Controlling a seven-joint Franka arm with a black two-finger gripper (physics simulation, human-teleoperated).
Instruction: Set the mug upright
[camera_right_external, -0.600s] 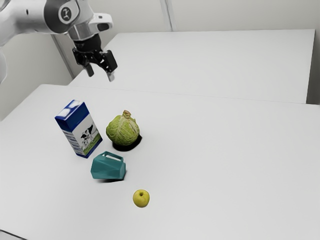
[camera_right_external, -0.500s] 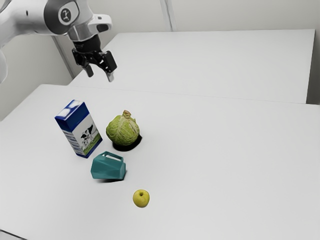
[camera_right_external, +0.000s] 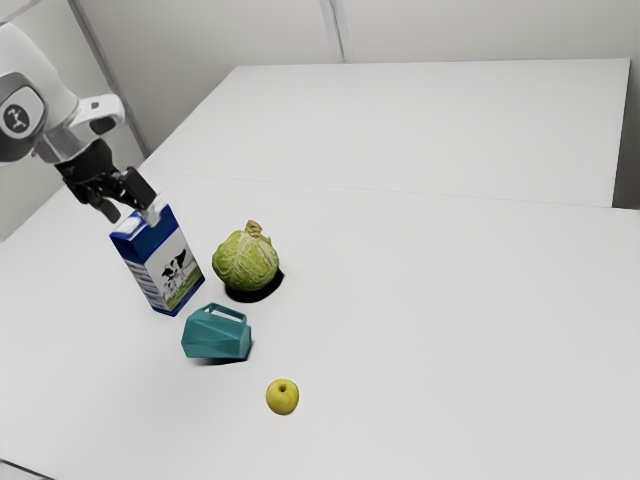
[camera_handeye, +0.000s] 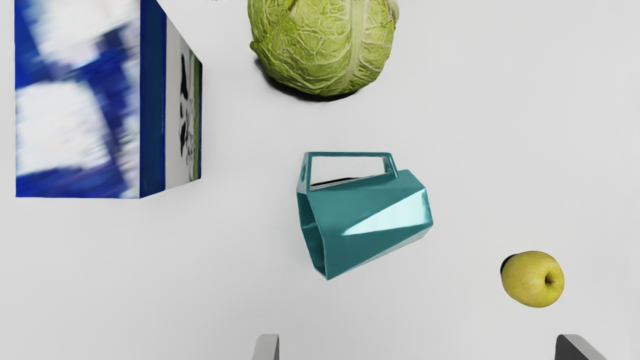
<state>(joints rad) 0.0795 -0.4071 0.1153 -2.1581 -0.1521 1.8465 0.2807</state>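
The mug (camera_handeye: 370, 215) lies on its side on the bench (camera_right_external: 400, 300), among a carton, a cabbage and an apple. It is teal and faceted, with a glossy patch of light along its flank. Its open mouth (camera_handeye: 314, 245) faces away from the apple, toward the carton's side of the bench, and its squared handle (camera_handeye: 350, 154) points toward the cabbage. The claw (camera_right_external: 132, 215) hangs above the bench on the exterior view's left, higher than the mug and well apart from it. Its two fingers stand wide apart with nothing gripped between them. In the exterior view one fingertip overlaps the top of the carton (camera_right_external: 160, 260), but in the wrist view the carton stands off to one side of both fingertips. The blue and white carton, printed with a cow, stands upright near the mug. The green cabbage (camera_right_external: 246, 262) sits beside the carton with a gap between them, its brownish stem end uppermost in the exterior view and a dark shadow at its base. The yellow-green apple (camera_right_external: 282, 398) rests a little way off beyond the closed end of the mug, touching neither the mug nor the other things.
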